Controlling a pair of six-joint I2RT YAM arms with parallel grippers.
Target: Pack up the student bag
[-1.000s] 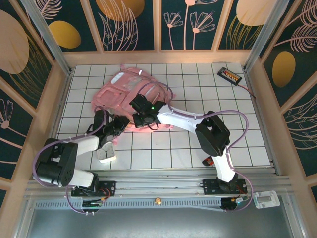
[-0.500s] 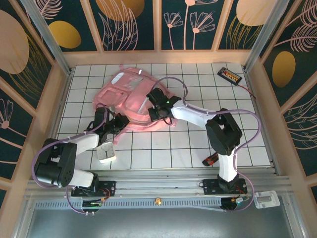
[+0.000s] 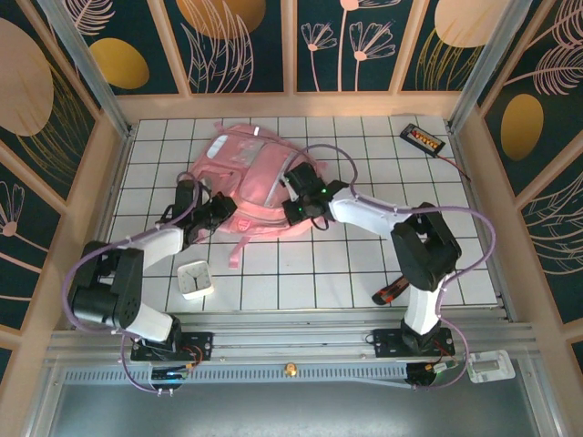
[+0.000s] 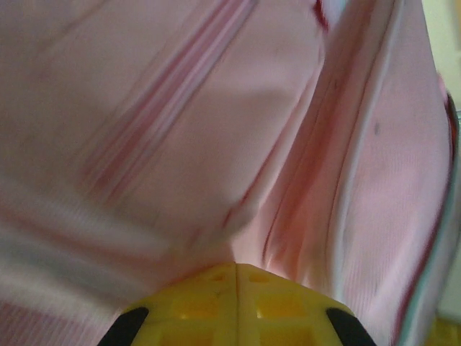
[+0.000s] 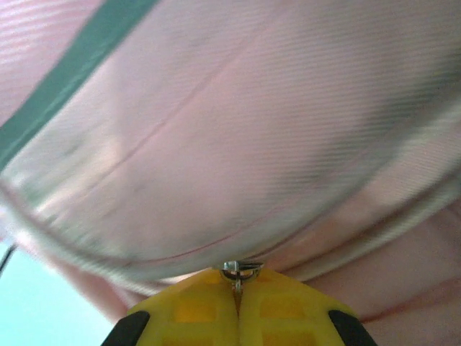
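Observation:
The student bag (image 3: 246, 173), a large pink backpack, lies flat on the far left half of the tiled table, one strap trailing toward me. My left gripper (image 3: 221, 212) sits at the bag's near left edge. In the left wrist view its yellow fingertips (image 4: 235, 272) are pressed together with a fold of the pink fabric (image 4: 180, 144) gathered at their tips. My right gripper (image 3: 293, 206) rests on the bag's right side. In the right wrist view it (image 5: 238, 277) is shut on a small metal zipper pull (image 5: 239, 269) against the pale bag panel (image 5: 238, 144).
A white square alarm clock (image 3: 194, 279) sits on the table near the left arm. A black battery holder (image 3: 422, 138) with a cable lies at the far right corner. A red and black tool (image 3: 392, 291) lies by the right arm's base. Wooden walls ring the table.
Both grippers moved slightly away from me; the left one closed, and the right one also moved to the right, staying shut. The bag shifted and spread out with them, and the clock now stands apart from the left arm.

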